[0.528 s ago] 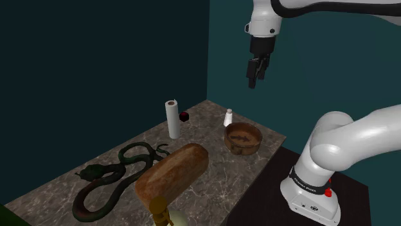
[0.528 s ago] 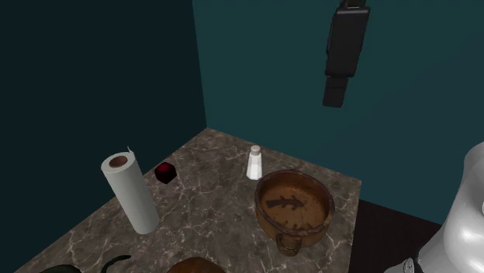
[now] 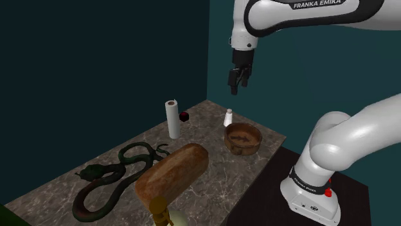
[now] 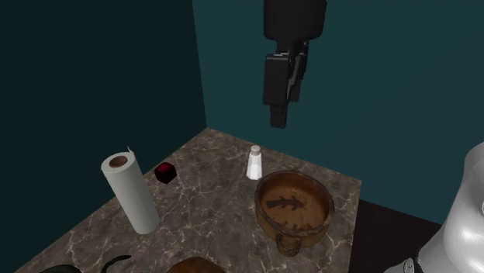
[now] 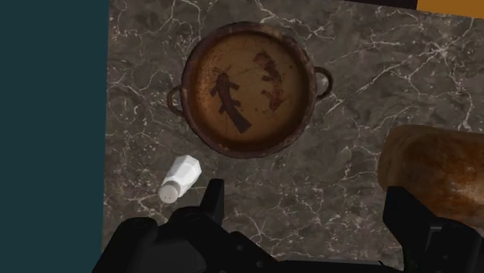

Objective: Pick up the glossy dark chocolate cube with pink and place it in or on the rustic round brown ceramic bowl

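Observation:
The small dark cube with a pink-red face (image 3: 184, 116) (image 4: 164, 172) rests on the marble table near its far corner, beside a paper towel roll. The round brown two-handled bowl (image 3: 243, 137) (image 4: 295, 203) (image 5: 248, 89) stands empty near the table's edge on the shoulder view's right. My black gripper (image 3: 235, 86) (image 4: 278, 120) (image 5: 310, 225) hangs high in the air, above the white shaker and the bowl's far side, well away from the cube. Its fingers (image 5: 213, 198) stand apart with nothing between them.
A white shaker (image 3: 228, 117) (image 4: 254, 162) (image 5: 179, 177) stands between cube and bowl. A paper towel roll (image 3: 172, 119) (image 4: 132, 192) is upright by the cube. A bread loaf (image 3: 172, 171) (image 5: 434, 167), a dark snake (image 3: 109, 176) and a yellow object (image 3: 159, 212) lie nearer. Teal walls close the far corner.
The gripper has swung toward the shoulder view's left and come a little lower, closer to the far wall. Nothing on the table has moved.

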`<state>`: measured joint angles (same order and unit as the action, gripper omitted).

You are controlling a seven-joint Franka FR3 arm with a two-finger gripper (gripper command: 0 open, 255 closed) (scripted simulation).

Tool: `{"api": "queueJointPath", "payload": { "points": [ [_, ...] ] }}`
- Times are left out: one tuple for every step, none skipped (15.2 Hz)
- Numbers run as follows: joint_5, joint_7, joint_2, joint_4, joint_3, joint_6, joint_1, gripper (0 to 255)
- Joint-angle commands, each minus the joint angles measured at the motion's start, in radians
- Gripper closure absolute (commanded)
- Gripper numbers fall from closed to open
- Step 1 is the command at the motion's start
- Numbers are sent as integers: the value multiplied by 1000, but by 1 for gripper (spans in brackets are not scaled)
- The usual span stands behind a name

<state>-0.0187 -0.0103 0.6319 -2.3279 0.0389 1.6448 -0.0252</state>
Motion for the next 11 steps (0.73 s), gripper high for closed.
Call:
{"api": "queueJointPath", "payload": {
  "points": [
    [-2, 2, -61, 2, -2, 65, -4, 0],
    [-3, 4, -94, 5, -2, 94, -5, 0],
    [-5, 6, -127, 11, -2, 123, -6, 0],
    [-6, 8, -160, 17, -3, 151, -7, 0],
    [-8, 10, -194, 25, -3, 179, -9, 0],
    [-9, 11, -229, 35, -3, 205, -10, 0],
    [-10, 13, -264, 46, -3, 231, -11, 0],
    [-12, 15, -300, 58, -4, 256, -12, 0],
    [-13, 16, -336, 72, -4, 279, -13, 0],
    [-15, 18, -372, 87, -5, 302, -14, 0],
    [-16, 19, -409, 103, -5, 323, -14, 0]
  ]
}}
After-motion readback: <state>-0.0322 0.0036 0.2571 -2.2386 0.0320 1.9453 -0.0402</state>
